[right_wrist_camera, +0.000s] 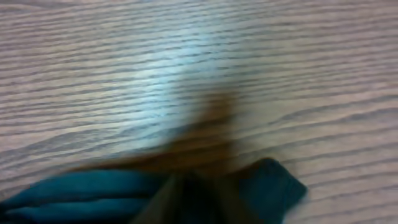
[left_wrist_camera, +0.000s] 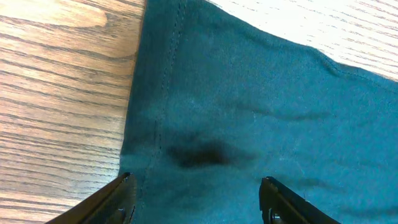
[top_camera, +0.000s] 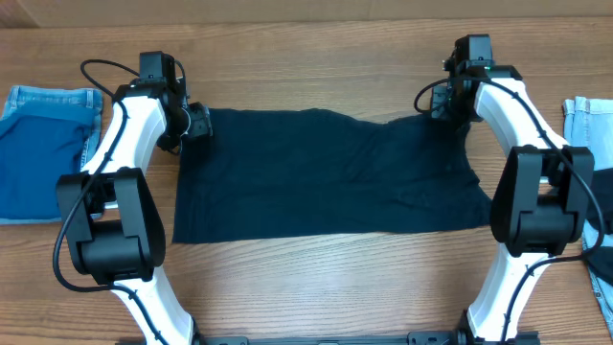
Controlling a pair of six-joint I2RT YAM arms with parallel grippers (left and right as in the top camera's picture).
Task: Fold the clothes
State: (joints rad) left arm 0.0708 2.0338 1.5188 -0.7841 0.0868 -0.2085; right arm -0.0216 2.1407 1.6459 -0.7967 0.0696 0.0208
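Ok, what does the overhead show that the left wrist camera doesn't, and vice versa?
Only overhead: the whole dark garment spread flat, the left gripper and right gripper at its far corners, and blue denim off to the left. Only left wrist: the stitched hem close up, with the left gripper's open fingers above the cloth's edge. Both: dark cloth on the wooden table.
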